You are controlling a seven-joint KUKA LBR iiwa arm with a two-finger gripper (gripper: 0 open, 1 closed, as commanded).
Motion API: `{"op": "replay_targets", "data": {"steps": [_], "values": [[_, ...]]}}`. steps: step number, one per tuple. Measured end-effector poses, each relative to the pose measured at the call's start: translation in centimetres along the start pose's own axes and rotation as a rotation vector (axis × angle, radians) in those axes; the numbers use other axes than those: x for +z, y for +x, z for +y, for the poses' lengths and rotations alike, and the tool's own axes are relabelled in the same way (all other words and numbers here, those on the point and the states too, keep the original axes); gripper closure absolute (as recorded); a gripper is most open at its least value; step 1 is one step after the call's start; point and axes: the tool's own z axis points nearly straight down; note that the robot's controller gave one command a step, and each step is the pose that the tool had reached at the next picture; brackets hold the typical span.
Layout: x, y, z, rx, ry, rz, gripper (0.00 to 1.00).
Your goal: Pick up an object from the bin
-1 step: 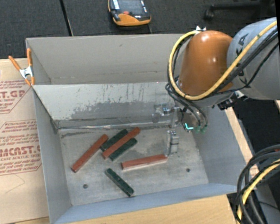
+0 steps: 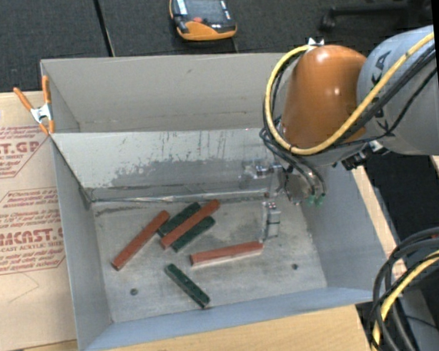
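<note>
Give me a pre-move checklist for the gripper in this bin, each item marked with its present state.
1. Gripper inside the bin, away from its walls: ok.
2. Nearest thing, the red-brown bar, lies flat and alone on the floor: ok.
3. Gripper centred over that bar: not ok, it sits by the bar's right end.
4. Cluster of green and red-brown bars apart from that bar: ok.
5. Dark green bar apart from it: ok.
6. Gripper's height above the floor: cannot tell.
</note>
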Motion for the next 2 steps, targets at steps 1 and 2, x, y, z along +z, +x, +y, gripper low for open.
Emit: {"op": "replay_targets", "data": {"steps": [1, 2], "values": [[7.1, 1.1, 1.2, -0.060, 0.001, -0.004, 0.00], [9.8, 1.5, 1.5, -0.098, 0.001, 0.006, 0.00]]}}
